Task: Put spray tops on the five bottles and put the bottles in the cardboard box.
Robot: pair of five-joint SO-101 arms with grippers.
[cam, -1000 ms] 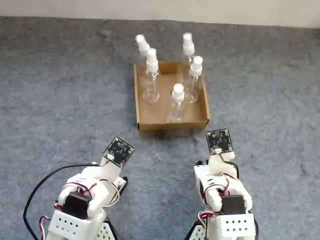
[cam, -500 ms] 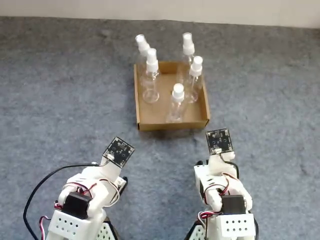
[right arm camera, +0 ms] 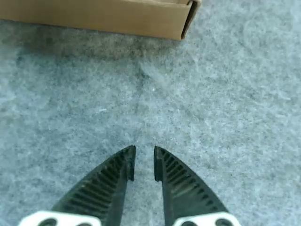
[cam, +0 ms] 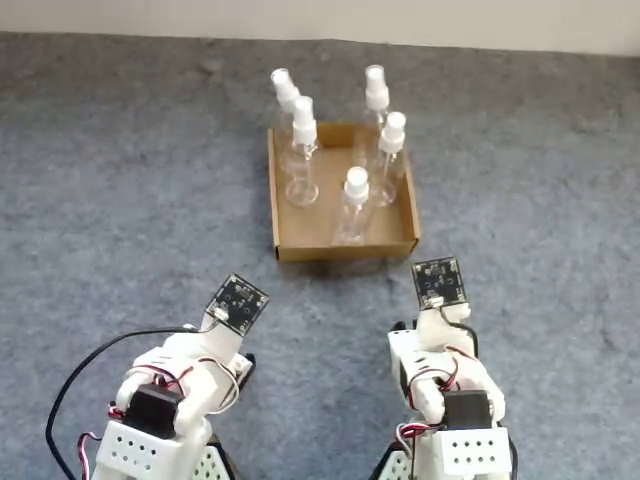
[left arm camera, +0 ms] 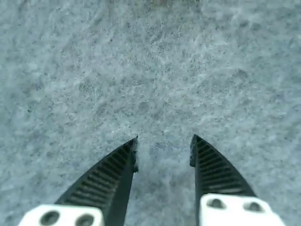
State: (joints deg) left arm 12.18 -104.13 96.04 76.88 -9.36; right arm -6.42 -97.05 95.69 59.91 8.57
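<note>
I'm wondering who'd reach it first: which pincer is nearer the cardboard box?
Right. The right pincer sits just short of the cardboard box's corner; the left pincer is over carpet, farther off.

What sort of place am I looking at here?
Probably a small robotics test bench rather than a factory: a left arm and a right arm with bare wiring sit on a grey felt mat, facing a cardboard box with spray bottles.

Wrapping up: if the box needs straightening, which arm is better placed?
Right, probably. The right pincer points at the box, whose near wall lies just ahead; the left pincer faces bare carpet, off to the box's side.
</note>
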